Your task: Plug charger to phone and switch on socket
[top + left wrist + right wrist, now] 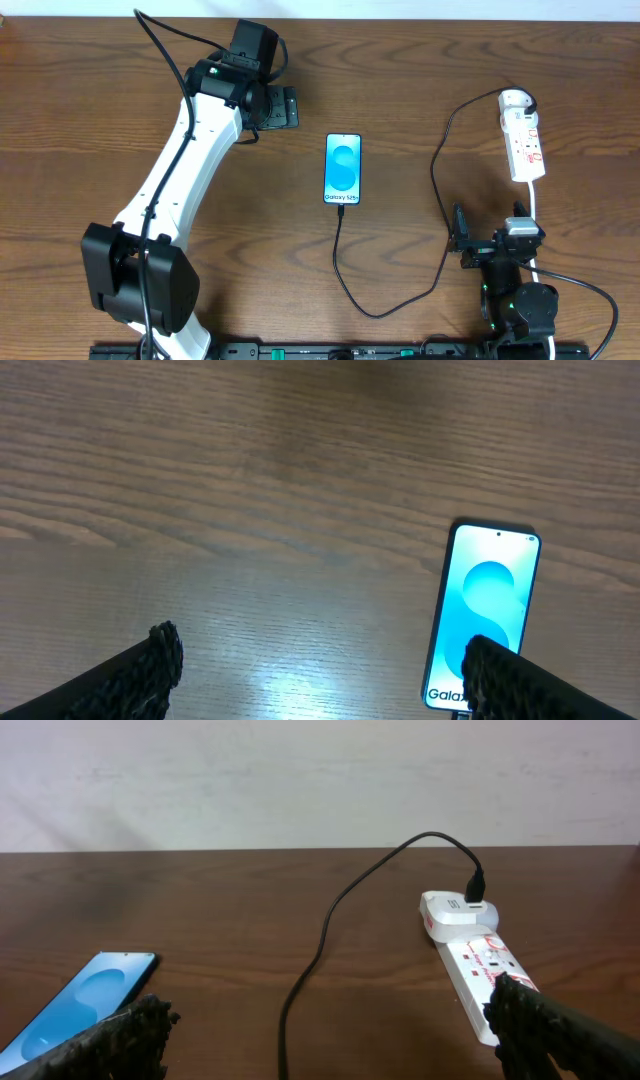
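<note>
The phone [343, 168] lies face up mid-table with its cyan screen lit. It also shows in the left wrist view [485, 610] and the right wrist view [85, 1000]. The black charger cable [440, 170] runs from the phone's bottom edge, loops toward the front, then rises to a white adapter [450, 910] at the far end of the white socket strip [527, 145]. The cable [320, 940] and the strip [480, 965] show in the right wrist view. My left gripper [285, 107] [322, 645] is open and empty, left of the phone. My right gripper [488, 222] [330, 1002] is open and empty, in front of the strip.
The strip's white cord [535, 215] runs from its near end toward the front edge, past my right arm. The wooden table [400, 60] meets a pale wall at the back [300, 780]. My left arm [180, 170] spans the left half of the table.
</note>
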